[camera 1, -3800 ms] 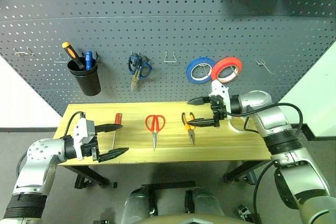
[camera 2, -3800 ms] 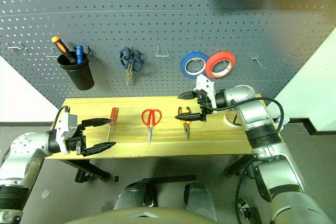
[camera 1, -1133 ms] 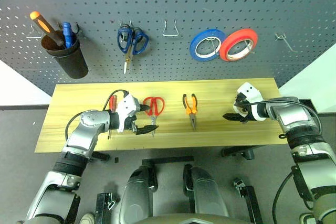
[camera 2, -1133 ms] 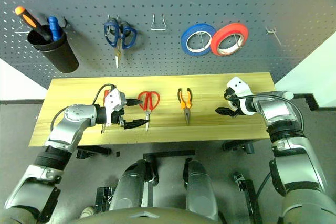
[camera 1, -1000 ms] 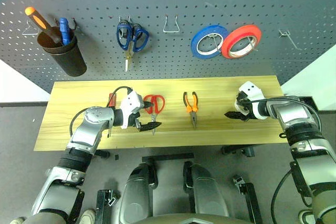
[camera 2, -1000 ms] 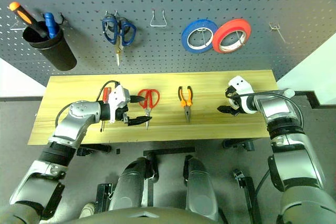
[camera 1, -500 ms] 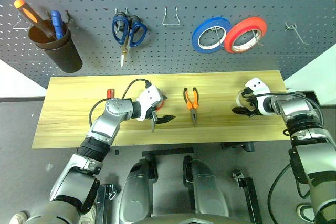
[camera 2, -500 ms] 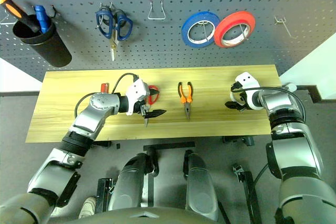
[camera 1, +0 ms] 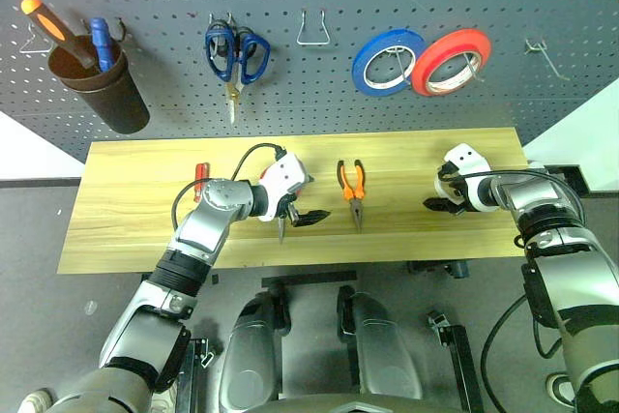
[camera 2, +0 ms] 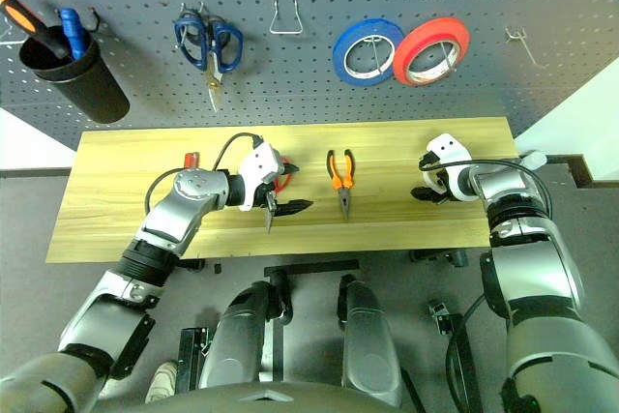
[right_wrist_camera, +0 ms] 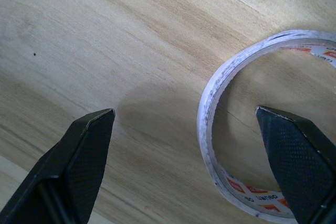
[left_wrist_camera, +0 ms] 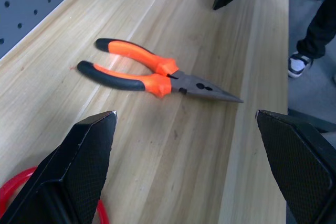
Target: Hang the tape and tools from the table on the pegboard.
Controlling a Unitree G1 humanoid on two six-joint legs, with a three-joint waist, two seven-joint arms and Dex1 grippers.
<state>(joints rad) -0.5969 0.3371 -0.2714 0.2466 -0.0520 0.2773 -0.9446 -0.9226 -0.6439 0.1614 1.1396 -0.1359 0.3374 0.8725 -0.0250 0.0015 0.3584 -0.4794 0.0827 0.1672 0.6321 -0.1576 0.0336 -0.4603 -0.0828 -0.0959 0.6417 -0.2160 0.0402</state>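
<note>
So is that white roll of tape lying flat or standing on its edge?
Flat. In the right wrist view the tape lies on its side on the table, with bare wood showing through its middle; the open right claw hovers above it.

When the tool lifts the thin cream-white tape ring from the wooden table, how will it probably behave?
The thin cream-white tape ring lies flat on the light wooden table, so it probably will not roll until it is lifted onto its edge. Its wall looks very thin around a wide hollow, so it is likely light and may flex when squeezed. The open right tool straddles only its near wall.
</note>
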